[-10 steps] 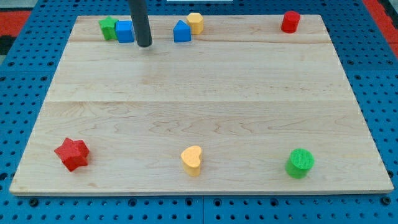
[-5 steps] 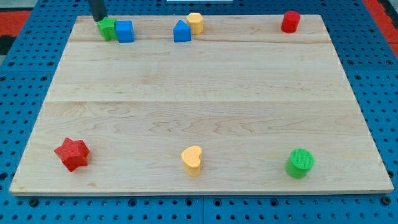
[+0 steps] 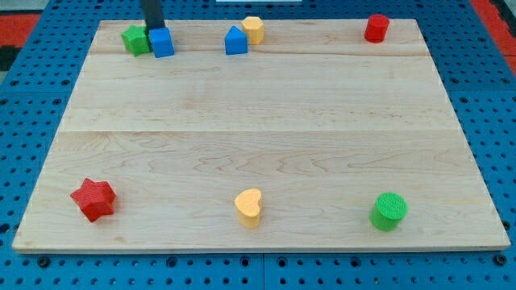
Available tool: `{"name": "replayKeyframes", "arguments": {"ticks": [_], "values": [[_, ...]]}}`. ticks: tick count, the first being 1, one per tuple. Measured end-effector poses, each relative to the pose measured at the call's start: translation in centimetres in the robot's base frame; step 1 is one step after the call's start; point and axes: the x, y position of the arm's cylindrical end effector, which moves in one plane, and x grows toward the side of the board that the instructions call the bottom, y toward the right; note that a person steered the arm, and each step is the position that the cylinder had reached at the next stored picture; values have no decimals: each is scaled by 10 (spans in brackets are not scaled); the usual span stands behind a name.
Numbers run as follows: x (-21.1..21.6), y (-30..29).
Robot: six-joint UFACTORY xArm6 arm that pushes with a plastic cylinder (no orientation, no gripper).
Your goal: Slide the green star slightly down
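A: Which blocks lie along the top edge of the wooden surface [image 3: 258, 121]?

B: From the view's left: a green star and a blue cube [image 3: 163, 43] side by side; then, well apart, a blue house-shaped block [image 3: 235, 40] touching a yellow block [image 3: 253, 30] at its upper right; a red cylinder [image 3: 376, 28] near the top-right corner.

A: And along the bottom?

B: A red star [image 3: 93, 199] at the view's left, a yellow heart [image 3: 249, 207] near the centre, a green cylinder [image 3: 389, 211] at the right, all well apart. The surface rests on a blue perforated base [image 3: 484, 97].
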Motion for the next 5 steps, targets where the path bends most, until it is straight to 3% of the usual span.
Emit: {"name": "replayKeyframes", "arguments": {"ticks": [3, 5], "values": [[13, -63], [45, -76]]}}
